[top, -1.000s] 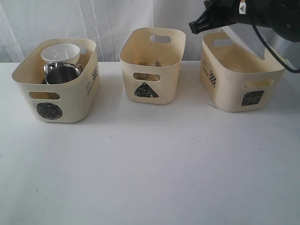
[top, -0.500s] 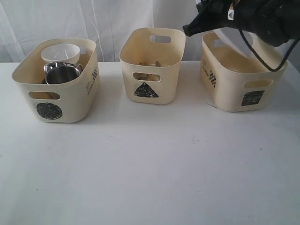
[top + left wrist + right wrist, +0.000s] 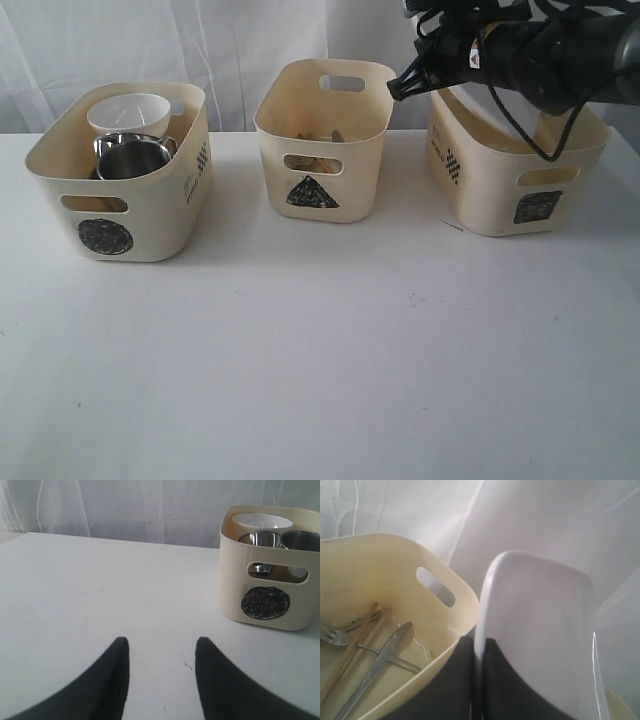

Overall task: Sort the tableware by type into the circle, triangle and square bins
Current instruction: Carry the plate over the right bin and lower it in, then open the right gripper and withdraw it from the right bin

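Observation:
My right gripper (image 3: 479, 652) is shut on the edge of the large white square plate (image 3: 545, 630), which stands upright. In the exterior view that gripper (image 3: 400, 88) hangs between the triangle bin (image 3: 325, 150) and the square bin (image 3: 505, 180), with its arm over the square bin. Against the curtain the plate is hard to make out there. The triangle bin (image 3: 395, 570) holds a fork (image 3: 335, 636), chopsticks (image 3: 355, 645) and a knife (image 3: 382, 657). A white bowl (image 3: 128, 112) and a steel mug (image 3: 132, 157) sit in the circle bin (image 3: 120, 200). My left gripper (image 3: 161, 647) is open and empty above bare table.
White curtains hang close behind all three bins. The white table (image 3: 320, 350) stretches bare in front of them. In the left wrist view the circle bin (image 3: 270, 605) stands ahead and off to one side, with two steel mugs (image 3: 262, 538) and the bowl inside.
My right arm has come down and slightly left with the plate, from high above the square bin to its rim level. The left gripper has not moved.

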Motion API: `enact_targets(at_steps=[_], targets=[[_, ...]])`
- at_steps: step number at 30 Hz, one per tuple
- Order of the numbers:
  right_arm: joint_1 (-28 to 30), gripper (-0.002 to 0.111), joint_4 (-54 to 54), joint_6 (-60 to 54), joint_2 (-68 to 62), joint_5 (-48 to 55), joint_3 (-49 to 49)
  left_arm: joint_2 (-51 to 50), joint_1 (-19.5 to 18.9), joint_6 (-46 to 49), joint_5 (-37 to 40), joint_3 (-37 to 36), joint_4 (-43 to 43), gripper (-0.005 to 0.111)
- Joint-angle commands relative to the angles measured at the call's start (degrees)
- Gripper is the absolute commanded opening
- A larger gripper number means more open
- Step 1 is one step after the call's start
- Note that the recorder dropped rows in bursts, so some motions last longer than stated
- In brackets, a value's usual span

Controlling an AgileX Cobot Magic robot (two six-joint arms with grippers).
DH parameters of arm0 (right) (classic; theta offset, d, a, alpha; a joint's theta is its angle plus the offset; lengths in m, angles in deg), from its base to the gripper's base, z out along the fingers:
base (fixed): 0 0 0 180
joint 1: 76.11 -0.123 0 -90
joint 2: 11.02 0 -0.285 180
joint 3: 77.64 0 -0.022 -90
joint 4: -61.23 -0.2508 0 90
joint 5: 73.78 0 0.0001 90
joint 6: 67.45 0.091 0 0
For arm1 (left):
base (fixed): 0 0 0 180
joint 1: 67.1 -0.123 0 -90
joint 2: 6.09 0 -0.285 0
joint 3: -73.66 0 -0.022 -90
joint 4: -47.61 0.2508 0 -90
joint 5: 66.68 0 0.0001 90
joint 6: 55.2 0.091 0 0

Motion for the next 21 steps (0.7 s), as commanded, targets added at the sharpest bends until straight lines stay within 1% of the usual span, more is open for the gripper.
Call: enact_targets(at_steps=[1, 11, 12, 14, 16, 17, 19, 21], targets=[[0.9, 0.0, -0.4, -1.0, -0.1, -3.8, -1.0, 0.3, -0.1, -0.1, 0.0, -0.2, -0.3, 0.047], [0.9, 0.001, -2.6, 0.5, -1.2, -3.3, -1.0, 0.3, -0.1, -0.1, 0.0, -0.2, -0.3, 0.047], [0.9, 0.003, -3.1, 0.6, -1.1, -3.3, -1.0, 0.3, -0.1, -0.1, 0.0, -0.2, -0.3, 0.047], [0.9, 0.013, -3.1, 1.4, -0.7, -3.3, -1.0, 0.3, -0.1, -0.1, 0.0, -0.2, -0.3, 0.047], [0.9, 0.025, -3.1, 1.9, -0.4, -3.4, -1.0, 0.3, -0.1, -0.1, 0.0, -0.2, -0.3, 0.047], [0.9, 0.035, -3.1, 1.9, -0.3, -2.8, -1.0, 0.3, -0.1, -0.1, 0.0, -0.2, -0.3, 0.047], [0.9, 0.038, -3.1, 3.0, 0.2, -1.4, -1.0, 0.3, -0.1, -0.1, 0.0, -0.2, -0.3, 0.047], [0.9, 0.038, -3.0, 5.0, 1.1, -1.3, -1.0, 0.3, -0.1, -0.1, 0.0, -0.2, -0.3, 0.047]])
